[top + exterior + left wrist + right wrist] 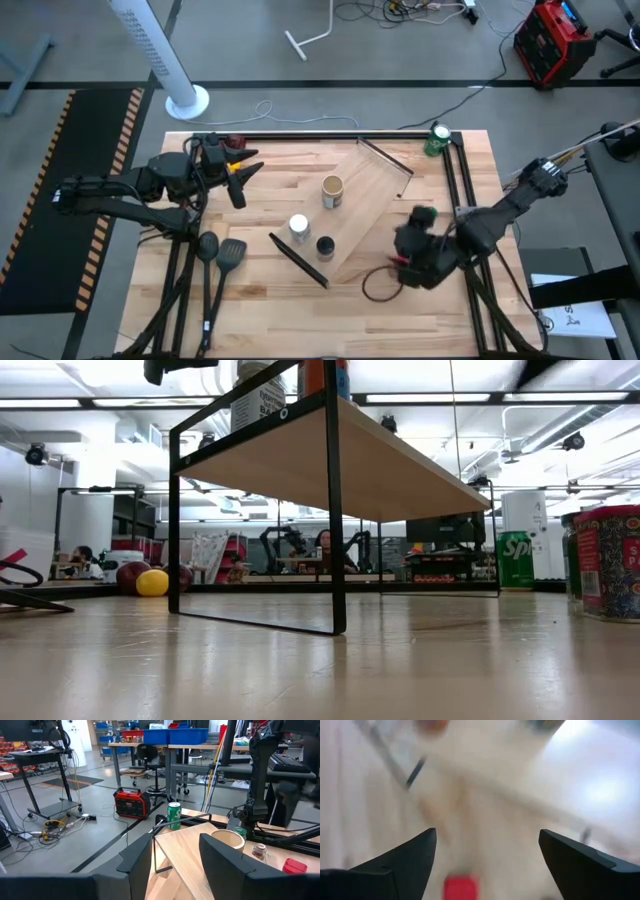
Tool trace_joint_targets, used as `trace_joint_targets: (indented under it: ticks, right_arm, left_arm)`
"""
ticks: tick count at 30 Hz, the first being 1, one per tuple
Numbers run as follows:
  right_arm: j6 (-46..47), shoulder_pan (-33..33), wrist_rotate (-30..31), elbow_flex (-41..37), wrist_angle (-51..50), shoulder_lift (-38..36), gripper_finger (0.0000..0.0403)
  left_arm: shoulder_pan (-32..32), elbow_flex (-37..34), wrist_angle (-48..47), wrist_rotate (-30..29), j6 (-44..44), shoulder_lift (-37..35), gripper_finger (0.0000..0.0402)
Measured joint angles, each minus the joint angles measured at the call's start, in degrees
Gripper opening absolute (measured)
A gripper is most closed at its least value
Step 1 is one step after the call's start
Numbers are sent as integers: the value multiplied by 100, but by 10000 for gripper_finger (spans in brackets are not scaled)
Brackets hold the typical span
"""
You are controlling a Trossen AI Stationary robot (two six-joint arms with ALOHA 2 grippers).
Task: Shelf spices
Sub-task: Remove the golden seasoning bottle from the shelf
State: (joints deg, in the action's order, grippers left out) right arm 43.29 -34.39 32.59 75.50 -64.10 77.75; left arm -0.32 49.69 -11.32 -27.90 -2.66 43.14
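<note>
The shelf (365, 205), a slanted light-wood rack with black end bars, crosses the table's middle. On its board stand a tan-topped jar (333, 190), a white-topped jar (298, 227) and a black-topped jar (325, 246). A red-topped jar (460, 887) stands on the table by the shelf's right side. My right gripper (487, 855) hangs open above it, tilted down, touching nothing. A silvery-topped jar (259, 851) stands near the red one. My left gripper (175, 862) waits open and level above the table's far left (240, 175).
A green can (438, 138) stands at the far right corner. A black spoon and a black spatula lie near the left front. A dark cord loop (380, 285) hangs from the right gripper's arm. Yellow and red fruit (145, 580) lie on the table.
</note>
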Motion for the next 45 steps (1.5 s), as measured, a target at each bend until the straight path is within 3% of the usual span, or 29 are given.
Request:
trace_joint_targets:
  ticks: [4,9,14,23,29,38,45]
  right_arm:
    - [-568,565,525,424,32,67,321]
    - [-1500,1345,569,491,619,63,320]
    - [-2366,2156,-178,468,1160,117,331]
    - [-3321,3224,-1302,455,1925,207,344]
    - [-3609,3522,-1780,455,2287,312,344]
    - [-3834,3594,-2242,455,2457,635,344]
    - [-4017,3659,-2257,455,2653,798,344]
  left_arm:
    - [-1,0,32,0,-26,24,154]
    - [0,0,26,20,-34,90,164]
    - [0,0,24,505,-35,222,173]
    - [0,0,156,578,66,535,180]
    - [50,0,374,160,70,1063,177]
    - [290,0,1010,37,86,2029,163]
    - [360,0,1456,36,219,2547,160]
